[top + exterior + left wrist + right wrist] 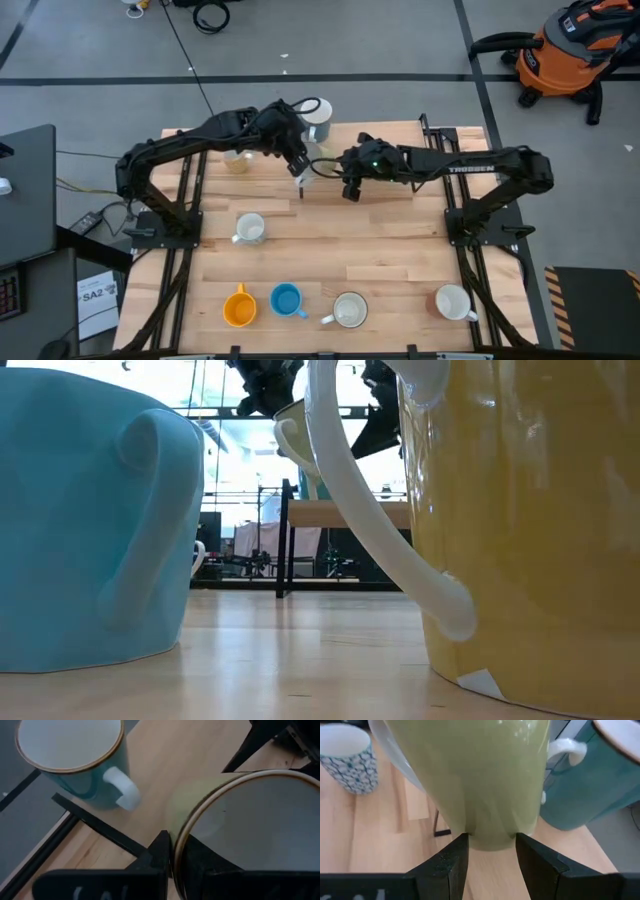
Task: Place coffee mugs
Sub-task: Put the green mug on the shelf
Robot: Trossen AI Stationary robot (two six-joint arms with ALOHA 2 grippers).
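A pale green mug (210, 795) hangs above the table's far middle, tipped with its mouth toward my left arm. My left gripper (177, 845) is shut on its rim. My right gripper (491, 845) comes from the table's right and is open, one finger on each side of the mug's bottom (492, 832). I cannot tell whether they touch it. In the low view the mug (297, 425) is clear of the table. A teal mug (316, 116) stands at the far edge. My left gripper pinches the green mug's gold-edged rim (181, 832), one finger (161, 851) outside the wall and the other inside the mug. The fingers come slanting down from the table's left. The mug is lifted clear and tilted, its bottom pointing toward the right arm.
A tan-yellow mug (237, 160) stands left of the held one, a blue-patterned white mug (250, 228) nearer the middle. Along the near edge stand an orange mug (238, 306), a blue mug (287, 300), a yellow mug with a white handle (350, 310) and a reddish-brown mug (455, 302).
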